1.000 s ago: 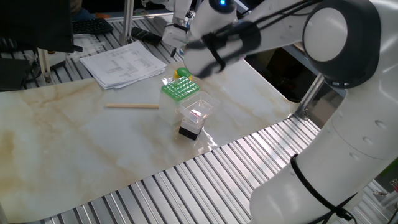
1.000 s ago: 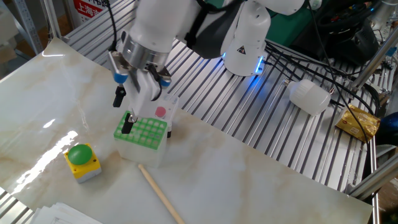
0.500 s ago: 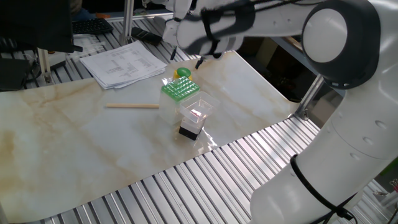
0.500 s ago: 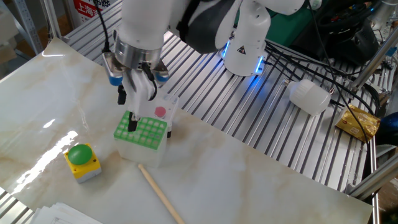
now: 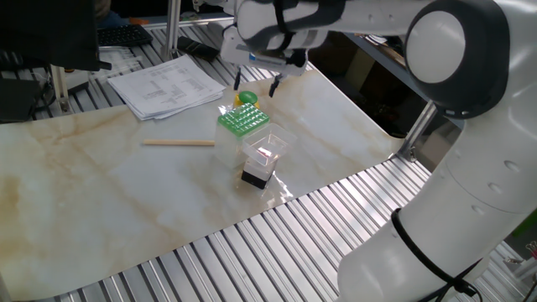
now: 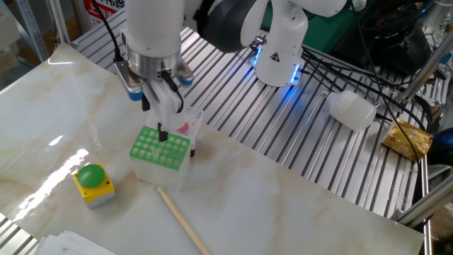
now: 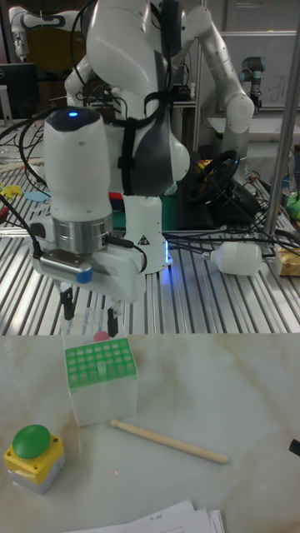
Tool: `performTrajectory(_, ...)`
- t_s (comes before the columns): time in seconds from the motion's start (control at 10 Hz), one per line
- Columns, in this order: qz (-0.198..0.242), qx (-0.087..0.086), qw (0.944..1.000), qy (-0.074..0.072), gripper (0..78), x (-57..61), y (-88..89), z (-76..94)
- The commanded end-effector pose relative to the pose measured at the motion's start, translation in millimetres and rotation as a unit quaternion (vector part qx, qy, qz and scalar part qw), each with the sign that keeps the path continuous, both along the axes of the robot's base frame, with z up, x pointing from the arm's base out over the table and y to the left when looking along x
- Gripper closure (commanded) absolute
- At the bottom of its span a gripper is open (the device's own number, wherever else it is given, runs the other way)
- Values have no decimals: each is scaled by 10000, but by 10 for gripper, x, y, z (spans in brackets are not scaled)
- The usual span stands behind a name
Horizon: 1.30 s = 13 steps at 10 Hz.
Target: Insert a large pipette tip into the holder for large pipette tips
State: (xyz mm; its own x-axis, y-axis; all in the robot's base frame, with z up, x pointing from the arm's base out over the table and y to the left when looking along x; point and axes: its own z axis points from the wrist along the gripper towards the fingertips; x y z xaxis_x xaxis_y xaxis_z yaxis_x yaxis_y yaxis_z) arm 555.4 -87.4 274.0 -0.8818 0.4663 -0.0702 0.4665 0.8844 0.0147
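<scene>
Gripper point(image 7: 87, 315) hangs just above the green holder point(image 7: 100, 363) at frame centre-left, jaws parted with nothing visible between them. No clear tip can be made out anywhere; whether insertion is done cannot be told.

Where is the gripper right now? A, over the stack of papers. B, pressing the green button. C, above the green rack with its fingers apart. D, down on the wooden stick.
C: the gripper hangs over the green rack with a gap between its fingers, well away from the stick, the button and the papers.
</scene>
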Motion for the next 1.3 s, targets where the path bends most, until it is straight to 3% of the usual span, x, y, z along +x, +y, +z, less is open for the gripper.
performTrajectory(0.1,347,52,9990,291,2,-139,44,156)
performTrajectory(0.6,846,92,9952,482,2,-296,-12,317)
performTrajectory(0.8,948,237,9939,506,2,-337,-17,353)
performTrajectory(1.3,969,265,9932,595,2,-371,8,376)
